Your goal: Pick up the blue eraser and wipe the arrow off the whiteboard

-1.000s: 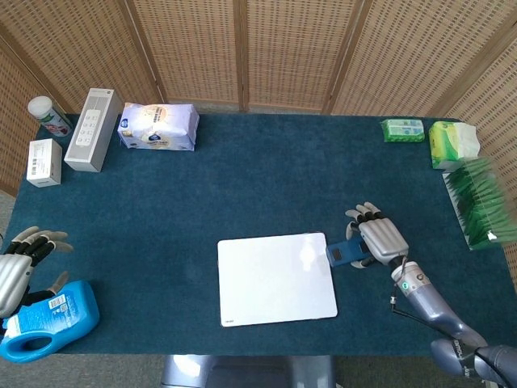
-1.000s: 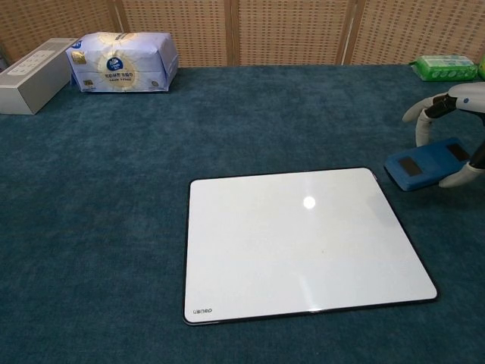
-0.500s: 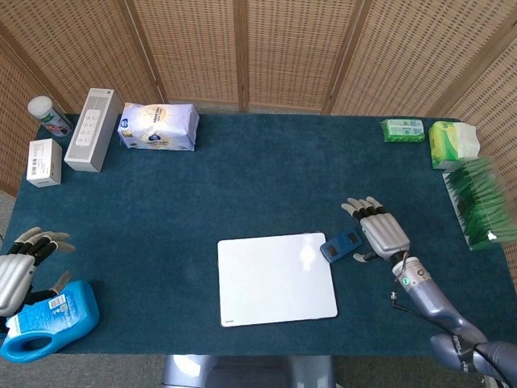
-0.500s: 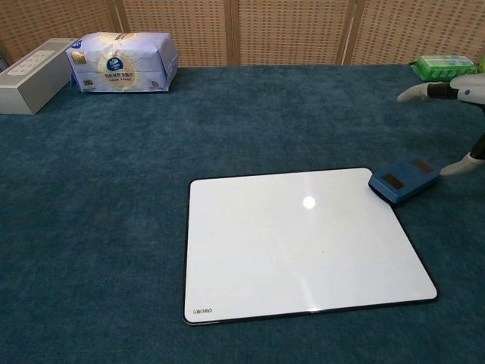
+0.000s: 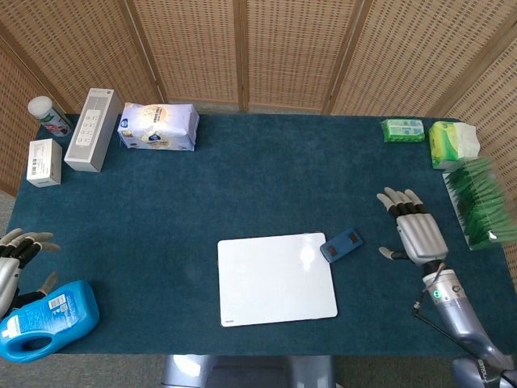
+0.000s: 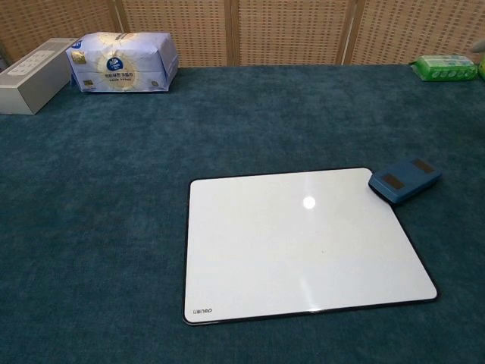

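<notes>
Blue eraser (image 5: 341,244) flat, long axis diagonal

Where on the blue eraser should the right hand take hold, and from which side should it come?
Grip the eraser across its two long edges, coming down from above. It lies flat on the cloth, slanted, one corner at the whiteboard's right edge, so only the top and thin sides are free. The right hand is open further right, clear of it; the fingers probably must turn to match the slant.
</notes>
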Controlling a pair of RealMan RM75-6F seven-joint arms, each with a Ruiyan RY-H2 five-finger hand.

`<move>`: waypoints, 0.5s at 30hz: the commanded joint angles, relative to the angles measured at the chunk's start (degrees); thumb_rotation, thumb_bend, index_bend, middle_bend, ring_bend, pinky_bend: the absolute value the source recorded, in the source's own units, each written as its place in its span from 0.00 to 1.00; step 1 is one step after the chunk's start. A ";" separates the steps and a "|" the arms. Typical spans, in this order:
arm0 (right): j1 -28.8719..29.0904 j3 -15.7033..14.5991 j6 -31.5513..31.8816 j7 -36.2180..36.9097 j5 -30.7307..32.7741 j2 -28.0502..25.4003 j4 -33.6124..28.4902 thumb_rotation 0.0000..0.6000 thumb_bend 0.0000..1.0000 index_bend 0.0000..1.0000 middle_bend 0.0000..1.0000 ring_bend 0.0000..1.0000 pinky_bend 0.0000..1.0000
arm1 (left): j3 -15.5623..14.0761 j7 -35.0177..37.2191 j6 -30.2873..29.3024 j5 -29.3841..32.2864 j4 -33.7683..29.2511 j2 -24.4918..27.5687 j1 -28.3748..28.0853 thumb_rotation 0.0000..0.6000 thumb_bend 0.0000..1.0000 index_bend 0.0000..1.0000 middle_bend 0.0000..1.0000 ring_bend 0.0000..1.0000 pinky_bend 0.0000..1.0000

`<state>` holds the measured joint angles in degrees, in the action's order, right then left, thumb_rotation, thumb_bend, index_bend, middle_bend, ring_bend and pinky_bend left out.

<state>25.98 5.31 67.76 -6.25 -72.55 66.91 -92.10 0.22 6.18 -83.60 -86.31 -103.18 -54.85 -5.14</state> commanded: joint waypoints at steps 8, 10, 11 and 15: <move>-9.00 -2.46 10.60 -2.86 -1.58 -3.11 -2.74 1.00 0.16 0.20 0.06 0.00 0.00 | -0.28 0.22 -3.32 1.33 1.04 -3.06 2.96 1.00 0.43 0.31 0.25 0.20 0.10; -10.13 -2.81 11.72 -2.78 -1.87 -3.26 -2.90 1.00 0.16 0.21 0.06 0.00 0.00 | -0.47 -0.01 -3.42 1.51 1.10 -3.47 3.31 1.00 0.43 0.32 0.25 0.20 0.10; -10.77 -3.02 12.34 -2.76 -2.08 -3.37 -2.96 1.00 0.16 0.21 0.06 0.00 0.00 | -0.61 -0.22 -3.41 1.63 1.12 -3.71 3.50 1.00 0.43 0.32 0.25 0.20 0.10; -12.90 -3.56 14.27 -2.50 -2.60 -3.74 -3.22 1.00 0.16 0.21 0.07 0.00 0.00 | -1.03 -1.35 -3.40 1.68 0.89 -4.50 3.99 1.00 0.43 0.32 0.25 0.20 0.09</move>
<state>13.59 2.00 81.57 -8.88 -74.90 63.34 -95.18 -0.70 5.06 -86.99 -84.62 -102.20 -59.17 -1.27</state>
